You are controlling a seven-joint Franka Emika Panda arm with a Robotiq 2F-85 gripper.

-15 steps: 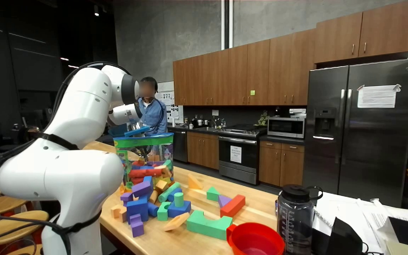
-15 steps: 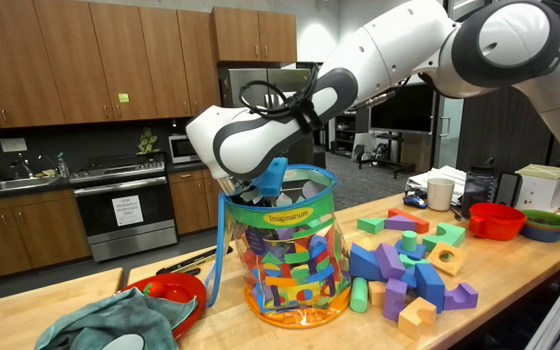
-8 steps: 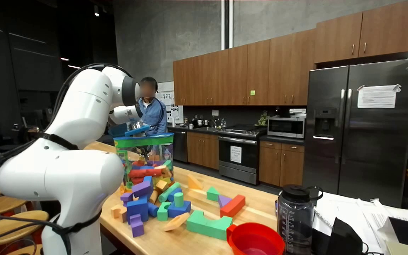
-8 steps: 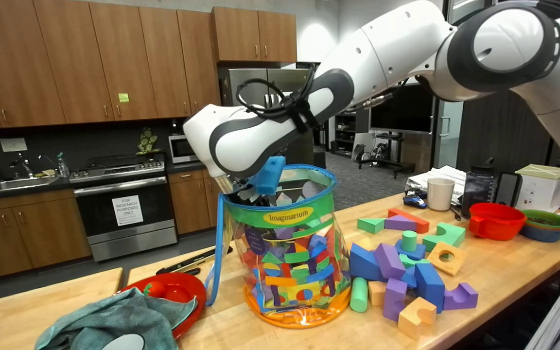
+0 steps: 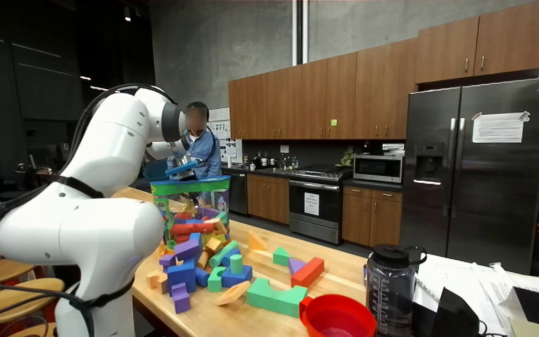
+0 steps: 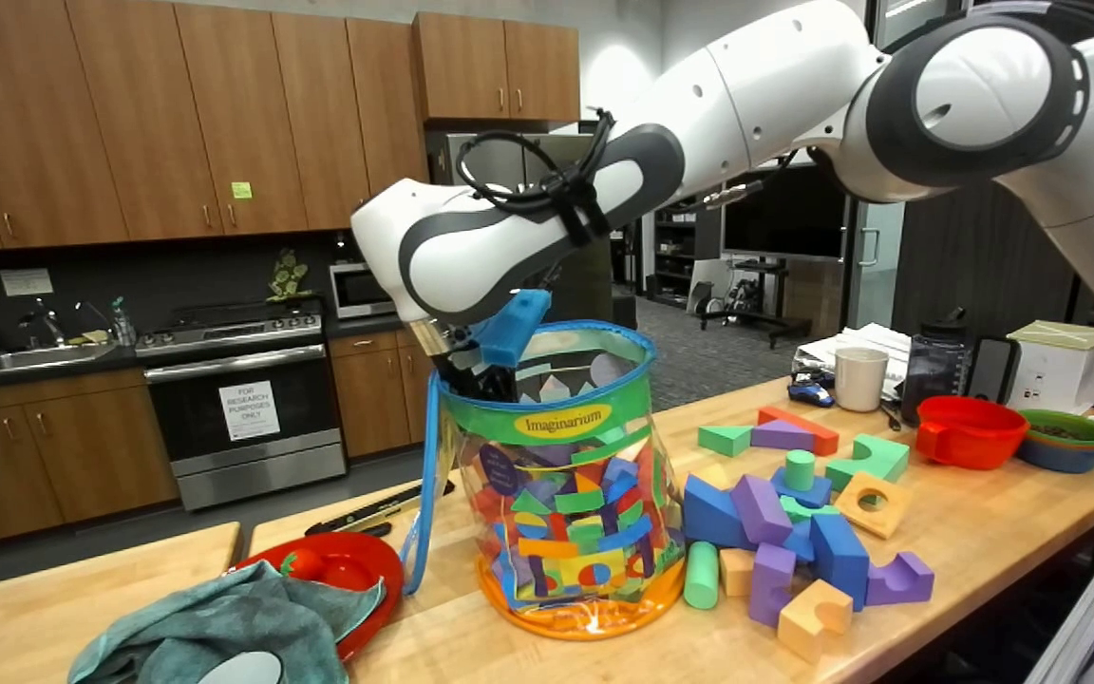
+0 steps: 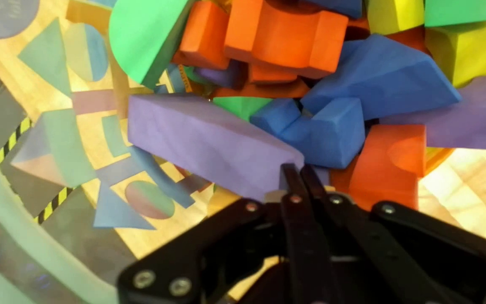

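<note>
My pincer (image 7: 298, 169) is closed, its two fingers lying right alongside each other. In an exterior view I hang tilted at the mouth of the clear Imaginarium bag (image 6: 561, 421), over a heap of blocks; the bag stands upright on the wooden table (image 6: 443, 655). Nearest under my tips in the wrist view is a long purple block (image 7: 209, 141), lying aslant on the heap; whether I touch it I cannot tell. Just beside it sits a notched blue block (image 7: 336, 126), then a red-orange block (image 7: 384, 162), and at the far side of the heap a green half-round block (image 7: 144, 38) and a yellow block (image 7: 471, 50). Outside, next to the bag, more blocks lie strewn, a green cylinder (image 6: 702, 575) and an orange square with a round hole (image 6: 851, 504) among them. On the bag's other side I see a red plate (image 6: 362, 568), a teal cloth (image 6: 224, 617) lying partly over it. A red handled bowl (image 6: 970, 446) stands past the loose blocks.
</note>
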